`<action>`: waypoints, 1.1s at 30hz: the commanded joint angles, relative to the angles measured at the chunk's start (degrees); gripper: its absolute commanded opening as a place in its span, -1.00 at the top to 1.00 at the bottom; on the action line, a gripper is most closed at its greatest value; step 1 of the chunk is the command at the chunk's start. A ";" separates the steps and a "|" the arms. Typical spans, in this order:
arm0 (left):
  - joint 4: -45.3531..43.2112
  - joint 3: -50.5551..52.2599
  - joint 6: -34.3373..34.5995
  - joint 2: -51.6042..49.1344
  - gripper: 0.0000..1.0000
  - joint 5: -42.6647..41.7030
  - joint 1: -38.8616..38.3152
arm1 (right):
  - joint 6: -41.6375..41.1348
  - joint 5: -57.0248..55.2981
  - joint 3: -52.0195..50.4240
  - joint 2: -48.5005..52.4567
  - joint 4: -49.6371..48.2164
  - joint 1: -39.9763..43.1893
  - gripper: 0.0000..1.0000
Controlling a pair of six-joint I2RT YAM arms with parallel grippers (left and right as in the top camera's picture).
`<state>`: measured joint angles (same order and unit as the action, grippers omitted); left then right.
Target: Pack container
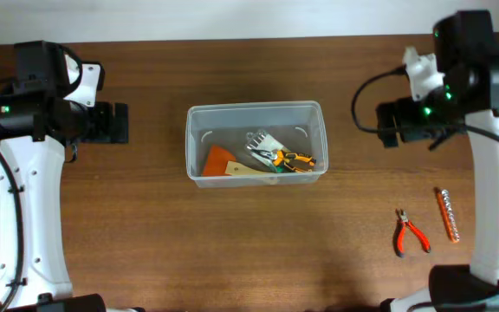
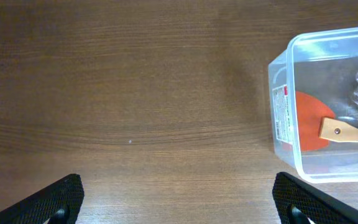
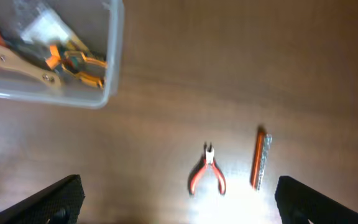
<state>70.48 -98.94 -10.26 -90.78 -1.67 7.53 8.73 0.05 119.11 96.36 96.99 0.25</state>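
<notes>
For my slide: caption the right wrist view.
Red-handled pliers and orange rod lie on brown wooden table, outside the translucent plastic tub.

Overhead: bright, even, hardly any shadow. Left wrist: sharp, counter (image 2: 135, 93) grain crisp, light sheen on the container (image 2: 278, 74) wall, ahead-right of the left pincer (image 2: 179, 202). Right wrist: soft and blurred all over, with white glare just ahead of the right pincer (image 3: 179, 205), around the pliers (image 3: 207, 176).
</notes>
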 commanded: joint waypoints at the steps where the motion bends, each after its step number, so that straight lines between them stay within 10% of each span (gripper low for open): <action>1: -0.11 -0.85 0.31 -0.42 -0.98 -0.02 0.15 | -0.87 0.13 -4.92 -3.26 0.37 2.21 -0.97; 33: -0.11 -0.85 0.31 -0.42 -0.98 -0.02 0.13 | -3.28 1.27 -26.29 -8.76 -5.09 12.59 -0.97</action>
<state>70.48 -98.94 -10.26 -90.78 -1.65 7.53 5.96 0.08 93.03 87.18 93.01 12.58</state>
